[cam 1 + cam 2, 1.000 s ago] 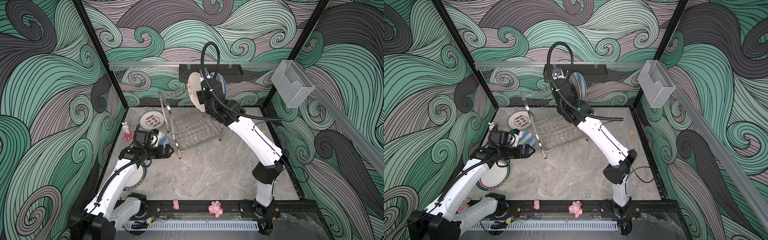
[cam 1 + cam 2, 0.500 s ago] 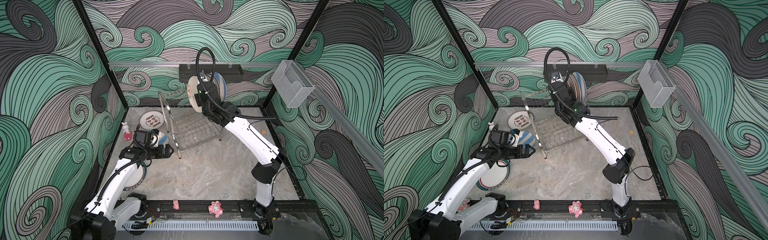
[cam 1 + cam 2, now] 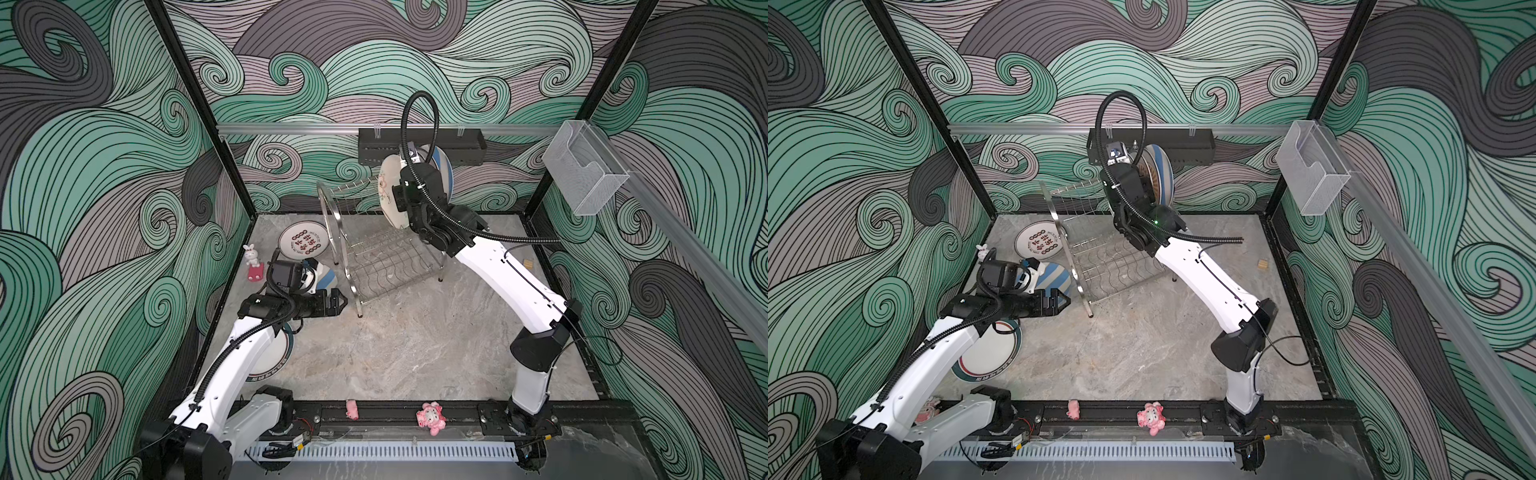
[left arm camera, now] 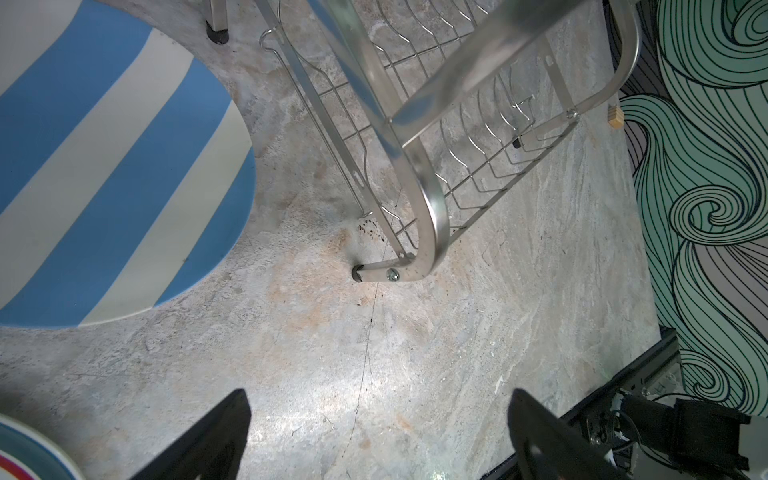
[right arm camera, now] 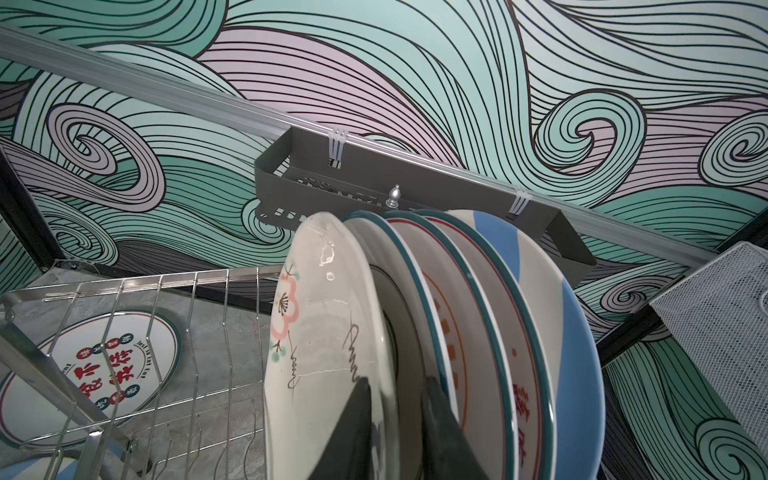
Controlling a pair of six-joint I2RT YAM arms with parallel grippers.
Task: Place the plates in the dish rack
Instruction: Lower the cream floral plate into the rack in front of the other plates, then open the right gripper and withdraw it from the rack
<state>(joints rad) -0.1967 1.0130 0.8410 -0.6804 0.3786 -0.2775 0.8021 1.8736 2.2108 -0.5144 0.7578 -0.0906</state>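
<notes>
The steel dish rack (image 3: 374, 257) (image 5: 124, 291) stands mid-table. Several plates stand on edge in its upper tier, the cream plate with drawings (image 5: 324, 332) (image 3: 388, 199) in front and a blue-white striped one (image 5: 582, 332) at the back. My right gripper (image 5: 397, 382) straddles the cream plate's rim, open, with a narrow gap behind the rim. Flat on the table lie a white plate with red-black characters (image 3: 302, 244), a blue-white striped plate (image 4: 104, 187) (image 3: 328, 279) and a teal-rimmed plate (image 3: 992, 353) under my left arm. My left gripper (image 4: 378, 395) (image 3: 338, 301) hangs open and empty by the rack's front foot.
A black perforated shelf (image 3: 419, 145) hangs on the back wall behind the rack. A light grey mesh basket is fixed to the right rail. A bunny figurine (image 3: 251, 259), a small wooden block (image 3: 528, 264) and pink toys (image 3: 432, 417) sit near the table's edges.
My right wrist has tipped and shifted slightly at the rack's upper tier, while the cream plate stays about where it was. The left arm has not moved.
</notes>
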